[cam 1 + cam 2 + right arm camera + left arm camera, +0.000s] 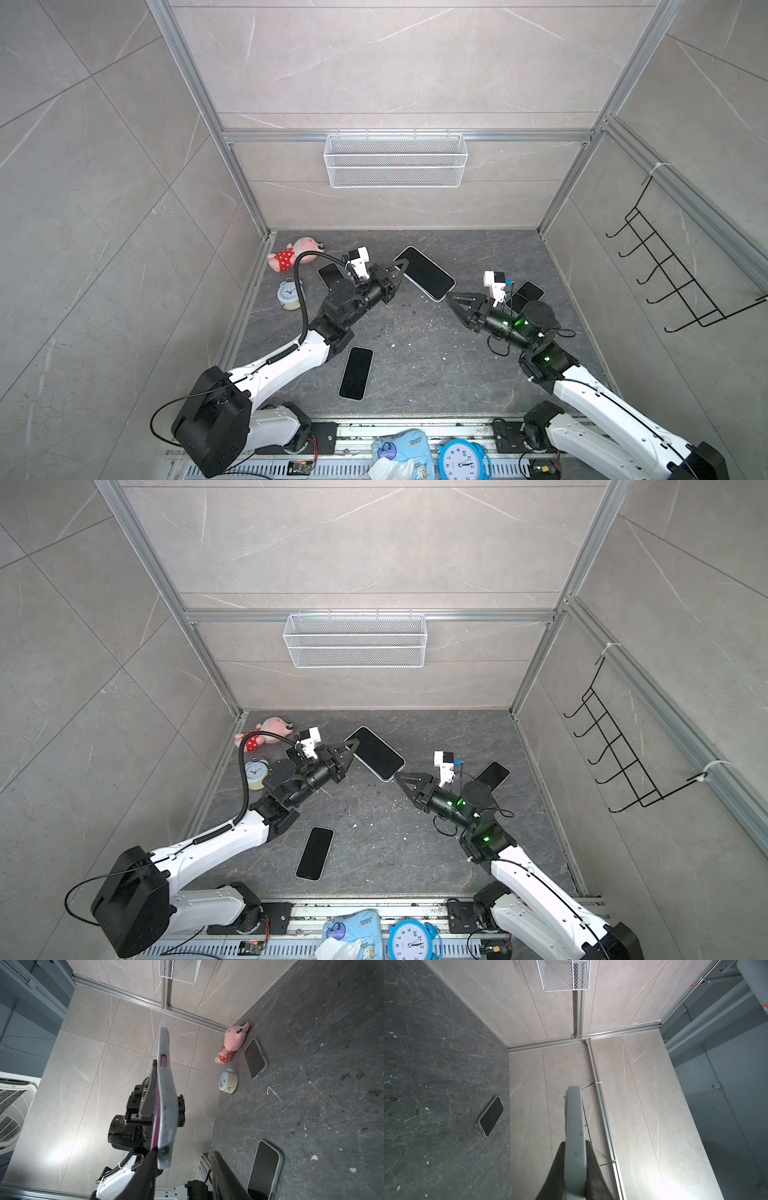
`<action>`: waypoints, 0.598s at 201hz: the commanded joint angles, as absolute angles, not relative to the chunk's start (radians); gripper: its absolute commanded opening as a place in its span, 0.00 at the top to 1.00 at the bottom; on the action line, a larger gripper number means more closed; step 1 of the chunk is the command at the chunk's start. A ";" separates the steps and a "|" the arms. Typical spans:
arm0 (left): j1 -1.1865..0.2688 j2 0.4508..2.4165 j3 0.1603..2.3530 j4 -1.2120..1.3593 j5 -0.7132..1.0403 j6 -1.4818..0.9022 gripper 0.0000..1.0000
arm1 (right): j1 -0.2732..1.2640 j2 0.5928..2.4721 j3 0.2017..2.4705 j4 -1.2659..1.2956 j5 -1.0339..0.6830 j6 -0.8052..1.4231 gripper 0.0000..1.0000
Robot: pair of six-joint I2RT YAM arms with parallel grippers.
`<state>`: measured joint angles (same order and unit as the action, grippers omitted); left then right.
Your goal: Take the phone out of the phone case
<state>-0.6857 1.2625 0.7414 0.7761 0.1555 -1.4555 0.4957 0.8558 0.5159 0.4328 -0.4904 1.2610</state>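
left gripper [397,268] clamps the grey phone case [424,272] aloft. right gripper [450,297] stands apart at its other corner; pink phone [155,1126] inside.

The cased phone [424,273] hangs above the back middle of the table [415,353], between the left gripper [400,270] at its far-left end and the right gripper [449,298] at its near-right end. A second phone [356,372] lies near the front, left of centre. A third phone [328,272] lies back left, near the plush toy [291,255] and clock [289,294]; a fourth phone [530,291] lies right, behind the right arm [582,386]. A wire basket [395,160] hangs on the back wall [374,62].
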 commanded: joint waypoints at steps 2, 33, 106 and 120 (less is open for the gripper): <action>-0.692 1.263 0.757 0.920 0.145 -1.457 1.00 | 0.502 0.850 0.508 0.471 -0.491 1.266 0.55; -0.696 1.264 0.756 0.929 0.142 -1.458 1.00 | 0.502 0.865 0.499 0.487 -0.489 1.269 0.56; -0.701 1.261 0.757 0.942 0.135 -1.459 1.00 | 0.502 0.879 0.480 0.508 -0.483 1.273 0.59; -0.701 1.258 0.756 0.942 0.130 -1.459 1.00 | 0.502 0.881 0.477 0.509 -0.485 1.271 0.59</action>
<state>-0.6922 1.2774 0.7410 0.7944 0.1371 -1.4548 0.4957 0.8726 0.4988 0.4839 -0.4896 1.2648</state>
